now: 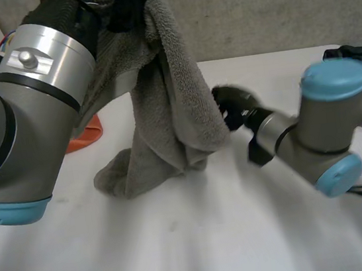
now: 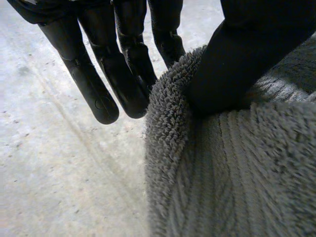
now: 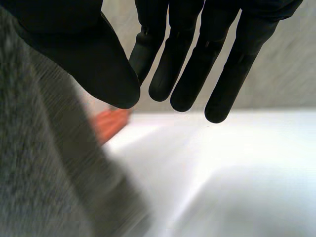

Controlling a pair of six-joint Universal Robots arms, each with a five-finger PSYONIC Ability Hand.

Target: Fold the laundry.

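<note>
Towel point(image 1: 163, 104) is being held up over the tabletop's point(image 1: 201, 240) far left part, pinched at its top edge between the thumb and straight fingers of the left hand point(image 2: 123, 64), so that it is hanging open with its lower end crumpled on the tabletop. The right hand point(image 1: 232, 105), fingers straight and empty, is moving fast in to the hanging edge, probably to catch it. An orange object point(image 1: 90, 131) is lying behind the towel.

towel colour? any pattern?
Plain grey towel, looped terry pile with a ribbed band, no print. It shows best in the left wrist view.
</note>
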